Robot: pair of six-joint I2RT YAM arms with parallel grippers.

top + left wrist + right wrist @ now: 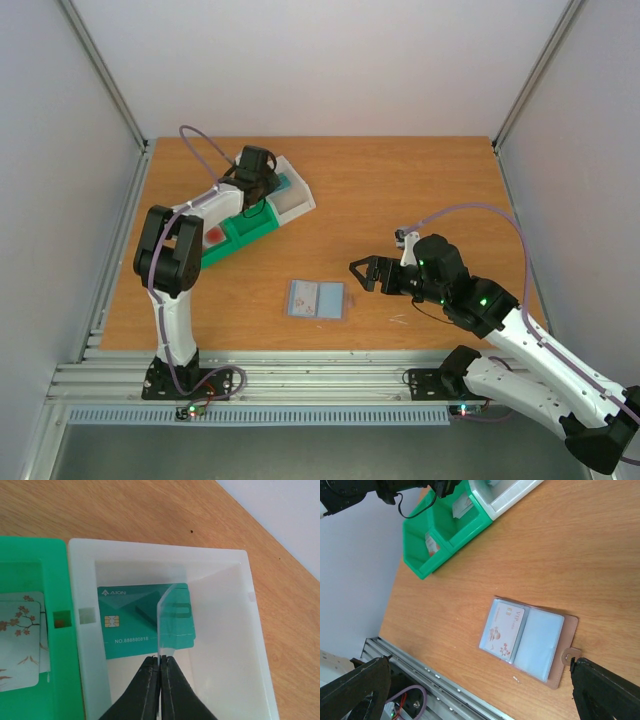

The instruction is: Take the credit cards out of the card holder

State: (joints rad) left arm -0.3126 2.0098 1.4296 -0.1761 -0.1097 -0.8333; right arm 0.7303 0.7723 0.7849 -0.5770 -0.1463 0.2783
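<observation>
Top view: left arm (200, 215) reaches back over the tray (238, 236), right gripper (359, 275) is spread wide beside the card holder (316, 299) lying open on the table (420, 190); left wrist: left gripper (160, 664) is pinched shut over the teal card (130, 625) in the white compartment (220, 630); right wrist: a pale card (503, 630) is tucked in the card holder.

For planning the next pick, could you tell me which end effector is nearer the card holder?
Right. The right end effector hovers open beside the card holder; the left end effector is away, shut over the tray's white compartment.
</observation>
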